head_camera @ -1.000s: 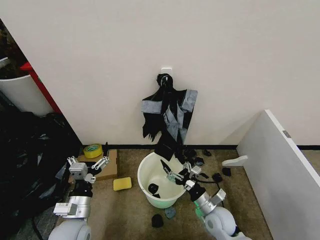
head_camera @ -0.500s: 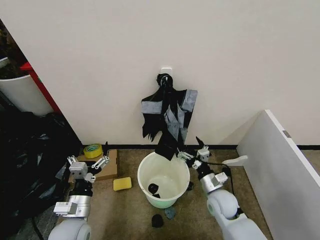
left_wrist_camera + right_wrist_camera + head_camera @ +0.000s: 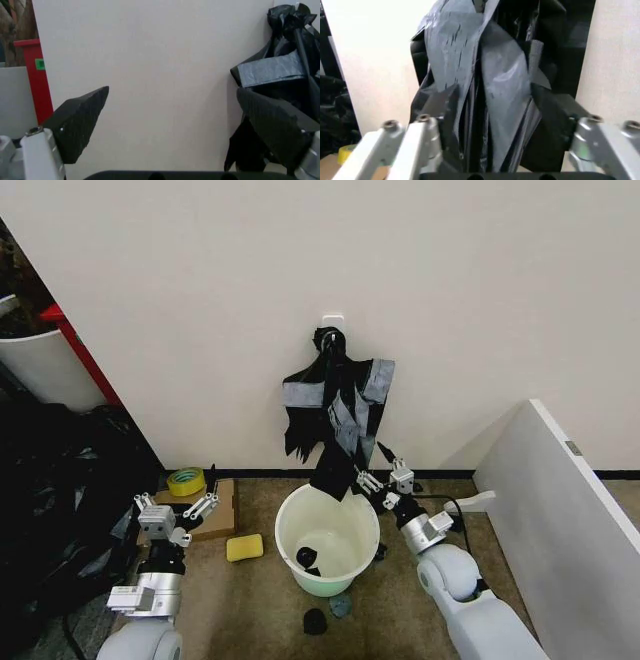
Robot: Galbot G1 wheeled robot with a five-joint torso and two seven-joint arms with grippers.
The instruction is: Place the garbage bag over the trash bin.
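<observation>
black hanging bundle sits between the right end effector's spread fingers.

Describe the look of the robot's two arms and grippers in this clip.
Both arms are light grey with rounded shells. The left gripper and right gripper have silver metal linkages carrying dark, wedge-shaped fingers. A black cable loops beside the right wrist.

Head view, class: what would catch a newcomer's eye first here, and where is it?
A black bundle with grey tape patches hangs from a wall hook, its tail dangling over the white trash bin on the floor. The right gripper reaches up beside that tail, fingers open around black plastic. The left gripper waits open near a yellow tape roll.
</observation>
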